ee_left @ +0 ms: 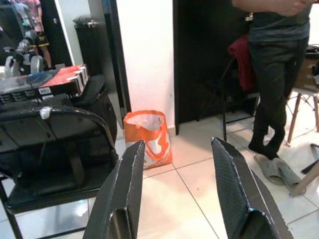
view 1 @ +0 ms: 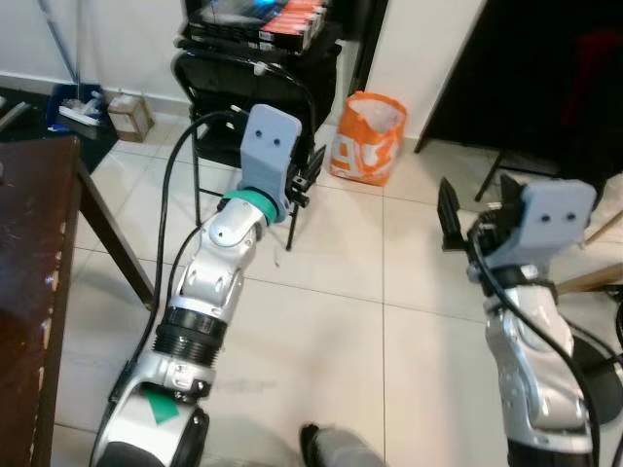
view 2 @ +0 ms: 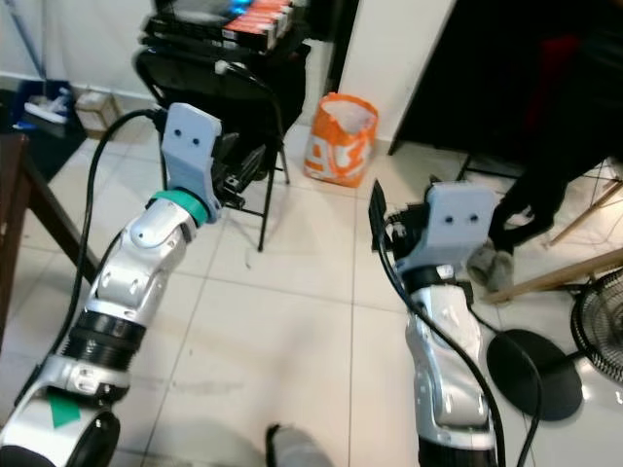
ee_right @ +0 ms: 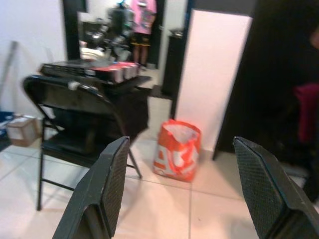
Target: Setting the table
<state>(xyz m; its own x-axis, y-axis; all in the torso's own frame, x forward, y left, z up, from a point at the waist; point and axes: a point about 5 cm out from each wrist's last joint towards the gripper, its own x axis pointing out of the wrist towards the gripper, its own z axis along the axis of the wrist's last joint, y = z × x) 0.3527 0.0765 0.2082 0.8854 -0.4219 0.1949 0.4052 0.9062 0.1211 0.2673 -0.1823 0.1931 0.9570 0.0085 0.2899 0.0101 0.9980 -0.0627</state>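
Dark wooden table [view 1: 39,292] at far left, well apart from both spread, empty jaws.

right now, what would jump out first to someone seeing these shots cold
The robot's two silver arms are raised over pale floor tiles, the left gripper and right gripper both open and empty. Ahead, a bright orange bag stands on the floor against the white wall, beside a black folding chair with flat boxes behind it. A dark wooden table lies at the robot's left.
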